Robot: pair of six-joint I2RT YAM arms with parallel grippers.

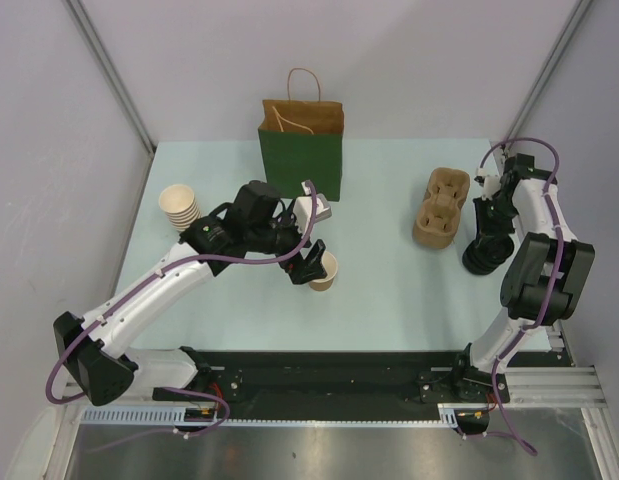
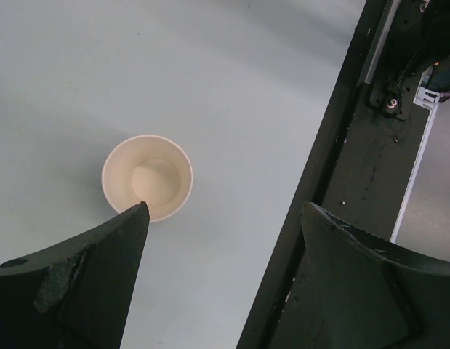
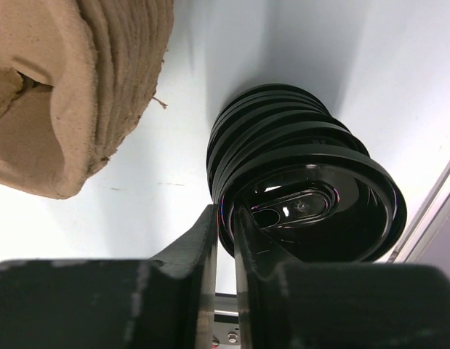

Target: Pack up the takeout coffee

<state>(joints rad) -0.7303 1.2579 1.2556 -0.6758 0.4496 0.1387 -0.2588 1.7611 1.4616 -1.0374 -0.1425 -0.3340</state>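
Note:
The takeout coffee cup [image 1: 325,270], small and tan with a cream inside, stands on the table with no lid on it. The left wrist view looks straight down into this cup [image 2: 147,177]. My left gripper [image 1: 307,268] hangs open just above and beside it, one fingertip over the cup's near rim; nothing sits between the wide-apart fingers of this gripper [image 2: 225,211]. At the right, my right gripper [image 3: 225,211] reaches down onto a stack of black lids [image 1: 486,255]. Its fingers stand a narrow gap apart with the rim of the top lid [image 3: 312,211] between them.
A green paper bag [image 1: 301,155] with a brown top and handles stands at the back centre. A stack of lidless paper cups [image 1: 178,207] sits at the left. Brown pulp cup carriers [image 1: 439,207] lie just left of the lids. The black base rail [image 2: 341,145] runs along the near edge.

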